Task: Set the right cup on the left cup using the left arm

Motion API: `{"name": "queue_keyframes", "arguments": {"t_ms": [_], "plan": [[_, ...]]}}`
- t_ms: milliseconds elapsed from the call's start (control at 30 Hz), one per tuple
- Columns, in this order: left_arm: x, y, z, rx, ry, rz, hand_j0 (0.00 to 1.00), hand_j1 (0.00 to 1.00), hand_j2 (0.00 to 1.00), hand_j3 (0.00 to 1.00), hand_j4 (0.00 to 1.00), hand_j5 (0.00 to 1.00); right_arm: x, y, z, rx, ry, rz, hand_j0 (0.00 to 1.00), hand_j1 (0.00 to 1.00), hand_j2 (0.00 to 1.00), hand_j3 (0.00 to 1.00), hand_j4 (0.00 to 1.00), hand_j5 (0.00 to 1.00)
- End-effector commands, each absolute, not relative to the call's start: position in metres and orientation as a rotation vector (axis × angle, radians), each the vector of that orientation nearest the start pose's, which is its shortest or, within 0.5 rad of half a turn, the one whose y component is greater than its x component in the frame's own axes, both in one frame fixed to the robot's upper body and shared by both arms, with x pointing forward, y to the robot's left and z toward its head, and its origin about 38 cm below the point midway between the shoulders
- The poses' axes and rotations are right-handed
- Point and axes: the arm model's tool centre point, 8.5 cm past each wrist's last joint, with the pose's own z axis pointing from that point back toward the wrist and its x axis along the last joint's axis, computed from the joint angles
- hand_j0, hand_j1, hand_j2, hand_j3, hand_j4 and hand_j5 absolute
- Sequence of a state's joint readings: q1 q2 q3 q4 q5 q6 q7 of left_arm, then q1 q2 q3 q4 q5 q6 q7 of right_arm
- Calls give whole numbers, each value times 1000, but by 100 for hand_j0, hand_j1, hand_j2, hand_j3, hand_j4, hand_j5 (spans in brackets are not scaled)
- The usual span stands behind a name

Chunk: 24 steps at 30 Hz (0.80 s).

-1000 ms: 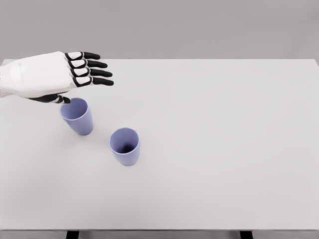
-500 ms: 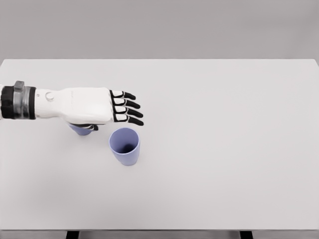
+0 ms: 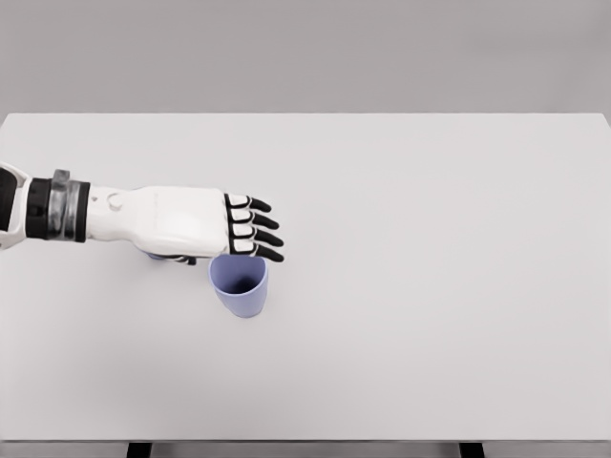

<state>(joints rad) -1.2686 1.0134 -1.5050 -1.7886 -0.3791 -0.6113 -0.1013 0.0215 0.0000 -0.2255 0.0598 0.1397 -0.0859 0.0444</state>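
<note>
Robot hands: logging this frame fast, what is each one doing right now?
Left robot hand: open, fingers extended, holding nothing, above the right cup's rim.
Right robot hand: not in view.

The desk (image 3: 430,286) looks matt and smooth. The cup (image 3: 240,284) is matt lilac plastic. The left hand (image 3: 191,224) has glossy white shells, black fingers (image 3: 263,229).

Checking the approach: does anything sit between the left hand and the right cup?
Nothing visible does. The left hand is right at the far rim of the right cup, fingers extended. The left cup is almost entirely hidden beneath that hand.
</note>
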Motion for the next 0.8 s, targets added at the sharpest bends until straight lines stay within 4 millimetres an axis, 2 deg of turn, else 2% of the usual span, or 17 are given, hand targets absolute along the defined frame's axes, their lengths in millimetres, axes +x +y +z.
{"name": "queue_keyframes", "arguments": {"t_ms": [0,300,500,767], "plan": [[368,214,259,-231,1732,2707,100,100,100,100,100,100,-25,-264,-261,-37,-11,-86,100,100,100,100,100,100],[367,215,254,-249,1685,2710,100,100,100,100,100,100,-25,-264,-261,-37,-11,-86,100,100,100,100,100,100],[363,213,240,-205,1681,2725,100,100,100,100,100,100,-25,-264,-261,-37,-11,-86,100,100,100,100,100,100],[362,211,238,-199,1677,2723,100,100,100,100,100,100,-25,-264,-261,-37,-11,-86,100,100,100,100,100,100]]}}
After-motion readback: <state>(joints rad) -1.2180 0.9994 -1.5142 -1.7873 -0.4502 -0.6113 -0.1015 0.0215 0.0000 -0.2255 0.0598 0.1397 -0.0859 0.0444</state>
